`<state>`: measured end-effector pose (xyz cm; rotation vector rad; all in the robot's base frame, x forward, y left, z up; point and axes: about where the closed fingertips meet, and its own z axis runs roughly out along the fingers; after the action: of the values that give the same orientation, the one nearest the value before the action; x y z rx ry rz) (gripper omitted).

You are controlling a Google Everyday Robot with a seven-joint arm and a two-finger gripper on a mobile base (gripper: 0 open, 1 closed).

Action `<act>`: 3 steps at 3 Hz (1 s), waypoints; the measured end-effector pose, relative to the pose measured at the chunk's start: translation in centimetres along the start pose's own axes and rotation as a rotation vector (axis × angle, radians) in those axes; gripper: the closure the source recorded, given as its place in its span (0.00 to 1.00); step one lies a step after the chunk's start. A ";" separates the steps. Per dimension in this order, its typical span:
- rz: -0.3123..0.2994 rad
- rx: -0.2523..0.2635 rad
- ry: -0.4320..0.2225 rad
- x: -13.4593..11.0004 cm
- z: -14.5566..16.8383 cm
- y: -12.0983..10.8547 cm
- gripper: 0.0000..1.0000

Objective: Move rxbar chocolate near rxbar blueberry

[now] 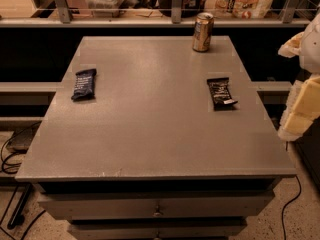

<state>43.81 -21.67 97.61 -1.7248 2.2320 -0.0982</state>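
Note:
The rxbar chocolate (221, 93), a flat bar in a black wrapper with white lettering, lies on the right side of the grey table (150, 134). The rxbar blueberry (84, 84), in a dark navy wrapper with pale lettering, lies near the table's left edge, far from the chocolate bar. My gripper (302, 109) shows as pale white and yellow shapes at the right edge of the view, off the table's right side and to the right of the chocolate bar. It holds nothing that I can see.
A gold drink can (202, 32) stands upright at the table's back edge, behind the chocolate bar. A railing and shelf with bags (240, 1) run behind the table. Drawers (157, 206) are below the front edge, and cables (10, 159) lie on the floor at left.

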 end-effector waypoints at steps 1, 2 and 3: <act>0.000 0.000 0.000 0.0 0.0 0.0 0.00; 0.006 0.014 -0.060 -0.7 0.5 -0.6 0.00; 0.017 0.050 -0.186 -2.4 1.6 -1.8 0.00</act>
<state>46.51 -19.66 97.00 -1.6181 2.0920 0.0104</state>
